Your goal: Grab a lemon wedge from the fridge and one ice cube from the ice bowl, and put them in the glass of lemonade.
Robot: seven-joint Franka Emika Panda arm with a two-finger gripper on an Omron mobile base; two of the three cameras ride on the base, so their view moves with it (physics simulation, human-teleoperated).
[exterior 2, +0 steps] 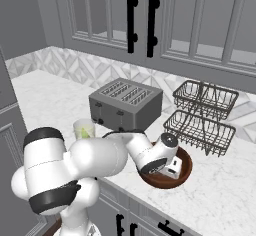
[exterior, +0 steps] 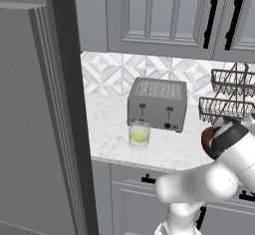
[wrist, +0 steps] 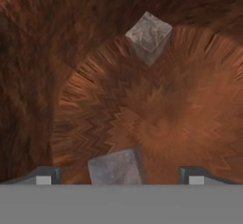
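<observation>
the ice bowl (exterior 2: 184,176) is a round brown wooden dish on the marble counter, right under the pincer (wrist: 121,178), whose tips reach down inside it; two greyish ice cubes lie on its grained floor, one ice cube (wrist: 115,167) between the spread tips, the other cube (wrist: 149,34) farther ahead of them and well apart. the glass of lemonade (exterior: 139,133) stands upright on the same counter, clear with pale yellow-green liquid, off to the pincer's left, in front of the toaster (exterior: 158,103)

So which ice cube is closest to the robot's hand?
The grey ice cube lying between the open hand's fingertips; the other cube sits far across the brown bowl.
</observation>
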